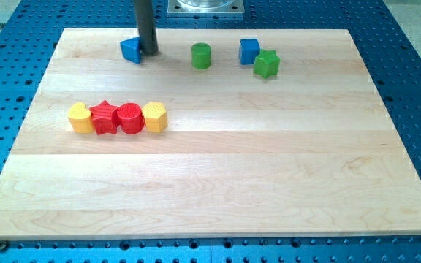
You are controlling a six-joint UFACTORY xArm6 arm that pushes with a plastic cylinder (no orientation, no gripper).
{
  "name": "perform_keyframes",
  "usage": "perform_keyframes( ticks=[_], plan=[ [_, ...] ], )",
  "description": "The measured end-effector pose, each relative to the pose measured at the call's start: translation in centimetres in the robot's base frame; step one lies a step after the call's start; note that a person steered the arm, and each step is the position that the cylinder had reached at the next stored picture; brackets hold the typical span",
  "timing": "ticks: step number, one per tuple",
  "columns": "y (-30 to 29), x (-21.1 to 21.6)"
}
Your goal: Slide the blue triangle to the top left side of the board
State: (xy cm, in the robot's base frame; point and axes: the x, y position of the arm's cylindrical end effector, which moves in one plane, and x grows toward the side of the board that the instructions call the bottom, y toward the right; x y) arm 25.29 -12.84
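The blue triangle [131,50] lies near the board's top edge, left of centre. My tip [149,51] stands right against the triangle's right side, the dark rod rising straight up out of the view's top. The wooden board [210,183] fills most of the view.
A green cylinder [201,55] sits right of my tip. A blue cube [249,50] and a green star-like block [267,64] sit further right, touching. At the left, a row: yellow block [80,117], red star [104,117], red cylinder [129,117], yellow hexagon [155,116].
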Motion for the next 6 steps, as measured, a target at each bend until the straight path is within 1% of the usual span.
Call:
perform_keyframes(
  ticks=[1, 2, 3, 4, 5, 6],
  plan=[
    [-1.6, 0.0],
    [-0.4, 0.4],
    [1.3, 3.0],
    [0.4, 3.5],
    [-4.2, 1.7],
    [-7.4, 0.7]
  ],
)
